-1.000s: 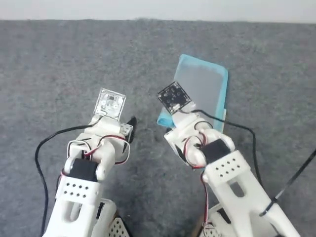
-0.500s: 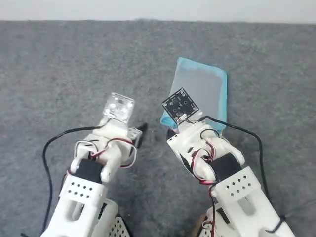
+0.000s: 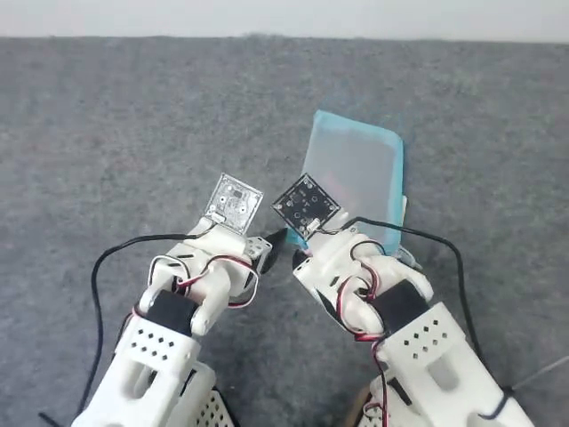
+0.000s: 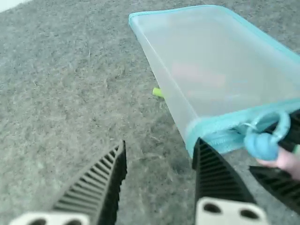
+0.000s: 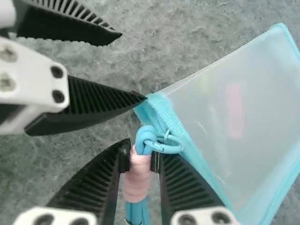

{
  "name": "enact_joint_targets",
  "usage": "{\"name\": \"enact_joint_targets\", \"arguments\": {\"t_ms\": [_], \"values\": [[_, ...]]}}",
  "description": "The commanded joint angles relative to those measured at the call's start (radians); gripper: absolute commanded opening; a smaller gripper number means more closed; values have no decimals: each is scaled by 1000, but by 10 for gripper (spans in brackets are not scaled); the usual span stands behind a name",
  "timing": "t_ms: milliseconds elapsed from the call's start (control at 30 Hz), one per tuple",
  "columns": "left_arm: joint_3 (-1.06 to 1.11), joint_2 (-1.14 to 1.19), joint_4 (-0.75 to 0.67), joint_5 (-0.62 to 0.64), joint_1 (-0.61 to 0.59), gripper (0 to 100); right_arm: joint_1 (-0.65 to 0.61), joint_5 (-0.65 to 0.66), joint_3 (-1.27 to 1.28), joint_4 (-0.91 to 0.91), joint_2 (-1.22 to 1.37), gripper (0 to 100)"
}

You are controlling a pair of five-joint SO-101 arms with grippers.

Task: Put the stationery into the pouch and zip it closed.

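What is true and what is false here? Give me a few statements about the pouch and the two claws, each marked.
1. The right claw is clamped on the zipper pull. True.
2. The left claw is shut tight. False: its fingers stand apart, with nothing between them.
3. The pouch lies flat on the grey table. True.
4. The pouch is solid black. False: it is see-through with blue edging, and a pinkish shape shows inside.

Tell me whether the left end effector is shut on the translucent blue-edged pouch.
No; the left end effector is open, jaws wide apart beside the translucent blue-edged pouch corner.
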Motion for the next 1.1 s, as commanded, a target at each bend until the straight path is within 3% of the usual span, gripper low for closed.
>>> {"name": "enact_joint_targets", "arguments": {"t_ms": [0, 567, 1067], "values": [[-16, -28, -40, -5, 14, 221, 13, 18, -66, 12, -42, 6], [-107, -37, 129, -28, 15, 219, 74, 58, -160, 71, -30, 6], [-102, -40, 161, 20, 14, 244, 76, 52, -158, 67, 36, 6]]}}
